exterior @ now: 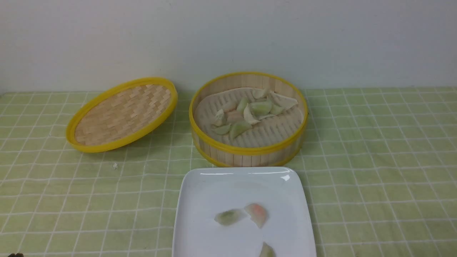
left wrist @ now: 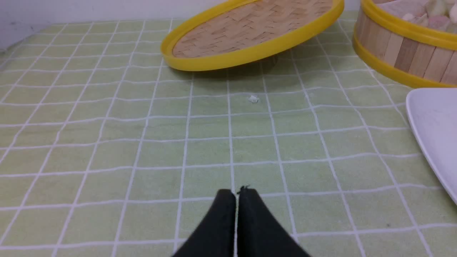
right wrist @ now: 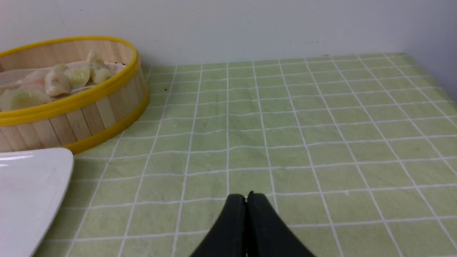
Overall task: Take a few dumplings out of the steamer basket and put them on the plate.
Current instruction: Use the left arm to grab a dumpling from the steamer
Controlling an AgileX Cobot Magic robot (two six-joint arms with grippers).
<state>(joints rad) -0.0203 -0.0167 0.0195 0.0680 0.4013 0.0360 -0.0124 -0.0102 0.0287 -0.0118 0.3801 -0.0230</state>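
Observation:
The steamer basket (exterior: 246,150) stands at the table's middle back with several dumplings (exterior: 250,112) on its whitish liner. The white plate (exterior: 200,185) lies just in front of it and holds three dumplings: a green one (exterior: 228,217), a pinkish one (exterior: 257,213) and one cut off by the picture's lower edge (exterior: 266,250). My left gripper (left wrist: 236,192) is shut and empty over bare cloth, left of the plate (left wrist: 433,128). My right gripper (right wrist: 246,195) is shut and empty over bare cloth, right of the plate (right wrist: 28,185) and basket (right wrist: 89,114). Neither gripper shows in the front view.
The woven, yellow-rimmed lid (exterior: 121,114) lies tilted left of the basket. A small white crumb (exterior: 115,165) lies on the green checked tablecloth (exterior: 375,160) in front of the lid. A pale wall stands behind the table.

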